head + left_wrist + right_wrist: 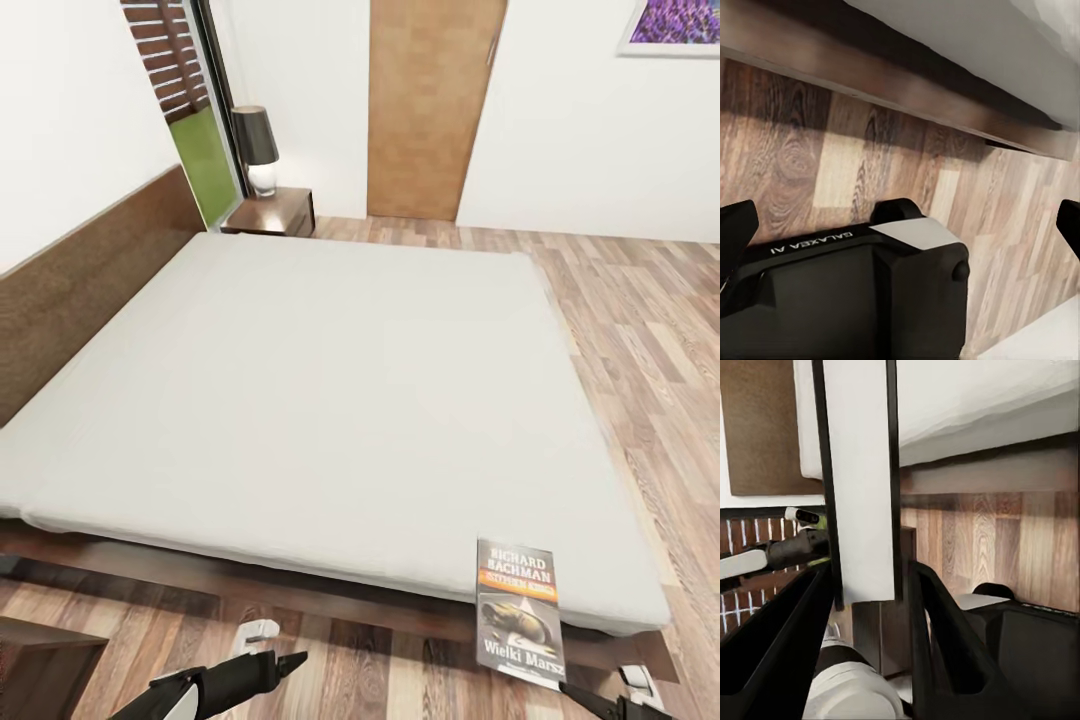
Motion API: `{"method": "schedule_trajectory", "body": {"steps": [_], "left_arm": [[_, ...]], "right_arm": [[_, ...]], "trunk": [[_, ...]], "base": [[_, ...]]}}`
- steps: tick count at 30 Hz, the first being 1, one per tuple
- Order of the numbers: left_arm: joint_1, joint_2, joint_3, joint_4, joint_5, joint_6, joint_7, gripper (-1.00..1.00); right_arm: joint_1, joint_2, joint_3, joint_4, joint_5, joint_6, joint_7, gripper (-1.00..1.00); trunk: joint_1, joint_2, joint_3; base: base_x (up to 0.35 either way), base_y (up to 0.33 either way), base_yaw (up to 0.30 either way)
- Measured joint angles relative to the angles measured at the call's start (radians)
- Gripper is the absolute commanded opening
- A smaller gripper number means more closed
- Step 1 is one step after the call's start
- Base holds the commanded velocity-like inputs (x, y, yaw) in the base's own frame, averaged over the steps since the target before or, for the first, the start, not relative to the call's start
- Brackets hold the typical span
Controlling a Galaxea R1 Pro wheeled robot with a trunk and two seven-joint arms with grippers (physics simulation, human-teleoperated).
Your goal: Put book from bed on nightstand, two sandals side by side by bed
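head high over bed (pixel 330 390), wrists low — shared floor (pixel 832 172)

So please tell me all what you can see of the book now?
The book is a thin paperback with a dark picture cover, white "RICHARD BACHMAN" lettering and an orange strip. It is tilted at the near corner of the bed, its upper part over the mattress and its lower part beyond the edge. In the right wrist view its white page edges stand between the right tool fingers.

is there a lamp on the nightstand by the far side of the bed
Yes, a lamp with a dark shade stands on the nightstand beside the bed's headboard end.
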Motion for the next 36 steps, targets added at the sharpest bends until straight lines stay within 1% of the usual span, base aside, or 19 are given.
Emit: {"method": "schedule_trajectory", "body": {"steps": [2, 4, 9, 15, 17, 18, 19, 23, 27, 36], "left_arm": [[0.0, 0.0, -0.001, 0.017, -0.001, 0.0, 0.0, 1.0], [0.0, -0.001, -0.001, 0.026, -0.002, -0.001, 0.0, 1.0], [0.0, -0.007, -0.001, 0.035, -0.002, -0.001, 0.0, 1.0], [0.0, -0.008, -0.001, 0.035, -0.002, -0.001, 0.0, 1.0], [0.0, -0.008, -0.001, 0.035, -0.002, -0.001, 0.0, 1.0], [0.0, -0.008, -0.001, 0.035, -0.002, -0.001, 0.0, 1.0], [0.0, -0.009, -0.001, 0.035, -0.002, -0.001, 0.0, 1.0], [0.0, -0.009, -0.001, 0.035, -0.001, -0.001, 0.0, 1.0], [0.0, -0.009, -0.001, 0.035, -0.001, -0.001, 0.0, 1.0], [0.0, -0.009, -0.001, 0.035, -0.001, 0.0, -0.002, 1.0]], "right_arm": [[0.0, 0.001, -0.001, 0.018, 0.003, -0.034, 0.0, -1.0], [0.0, 0.001, -0.003, 0.025, 0.004, -0.047, 0.0, -1.0], [0.0, 0.002, -0.002, 0.032, 0.006, -0.06, 0.0, -1.0], [0.0, 0.003, -0.003, 0.033, 0.006, -0.061, -0.003, -1.0], [0.0, 0.003, -0.003, 0.034, 0.007, -0.061, -0.019, -1.0], [0.0, 0.003, -0.005, 0.036, 0.01, -0.06, -0.06, -1.0], [0.0, 0.003, -0.003, 0.037, 0.009, -0.061, -0.086, -1.0], [0.0, 0.003, -0.004, 0.039, 0.008, -0.061, -0.138, -1.0], [0.0, 0.003, -0.004, 0.039, 0.007, -0.061, -0.148, -1.0], [0.0, 0.002, -0.004, 0.039, 0.007, -0.06, -0.148, -1.0]], "trunk": [[-0.008, 0.014, 0.006], [-0.015, 0.028, 0.013], [-0.035, 0.063, 0.028], [-0.058, 0.105, 0.047], [-0.065, 0.119, 0.053], [-0.069, 0.126, 0.056], [-0.073, 0.133, 0.06], [-0.088, 0.161, 0.072], [-0.104, 0.189, 0.085], [-0.138, 0.252, 0.113]], "base": [[0.0, 0.0, 0.0], [0.0, 0.0, 0.0], [0.0, 0.0, 0.0], [0.0, 0.0, 0.0], [0.0, 0.0, 0.0], [0.0, 0.0, 0.0], [0.0, 0.0, 0.0], [0.0, 0.0, 0.0], [0.0, 0.0, 0.0], [0.0, 0.0, 0.0]]}}
